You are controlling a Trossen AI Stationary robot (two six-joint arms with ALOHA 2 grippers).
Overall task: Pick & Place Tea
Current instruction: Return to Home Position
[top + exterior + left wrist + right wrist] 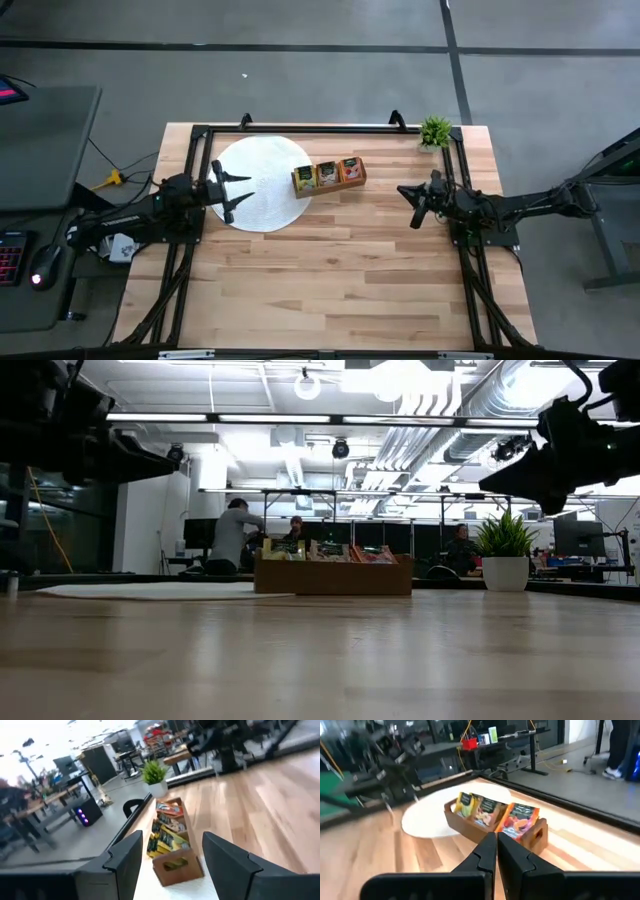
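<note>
The tea packets (pixel 327 174) stand upright in a brown wooden three-compartment tray (pixel 330 186), sorted as yellow-green, tan and red-orange groups (pixel 488 812). The tray rests on the table, its left end on the edge of a white round mat (pixel 262 183). My left gripper (pixel 240 190) hovers open above the mat, left of the tray; its fingers frame the tray (pixel 175 865) in the left wrist view. My right gripper (pixel 404 203) hangs shut above bare wood to the right of the tray, pointing toward it (pixel 496 847). Neither gripper touches anything.
A small potted plant (pixel 436 131) stands at the table's far right corner. A black metal frame (pixel 300 127) runs along the far edge and both sides. The near half of the table (pixel 330 290) is bare wood. People sit at desks in the room behind (pixel 235 535).
</note>
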